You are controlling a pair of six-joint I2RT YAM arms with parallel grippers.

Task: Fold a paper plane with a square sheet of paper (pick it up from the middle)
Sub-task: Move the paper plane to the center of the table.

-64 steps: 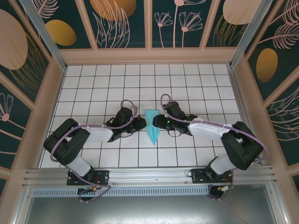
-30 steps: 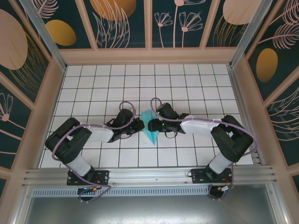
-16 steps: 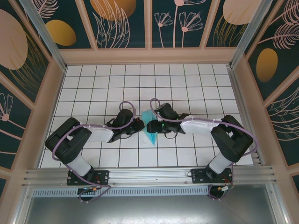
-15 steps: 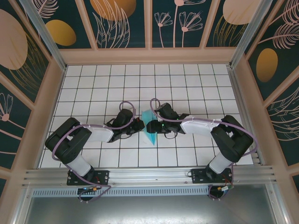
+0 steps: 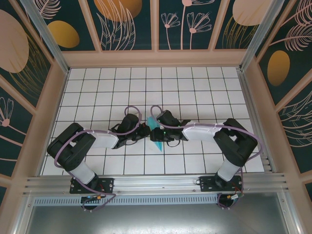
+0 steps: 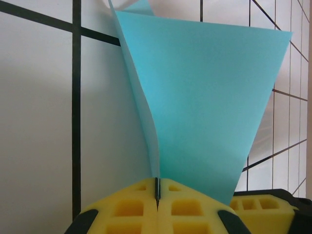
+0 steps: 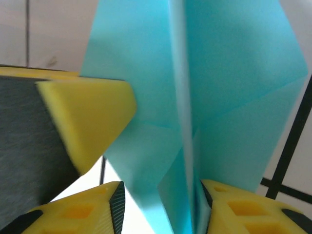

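Left gripper (image 6: 157, 189): closed, pinching edge of paper plane (image 6: 204, 97) | Right gripper (image 7: 161, 195): jaws apart, straddling its centre fold

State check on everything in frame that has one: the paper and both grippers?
paper plane: folded into a tapered dart, one layer pinched by the left gripper, centre ridge between the right gripper's jaws.
left gripper: shut on the paper plane.
right gripper: open, jaws straddling the plane's ridge.
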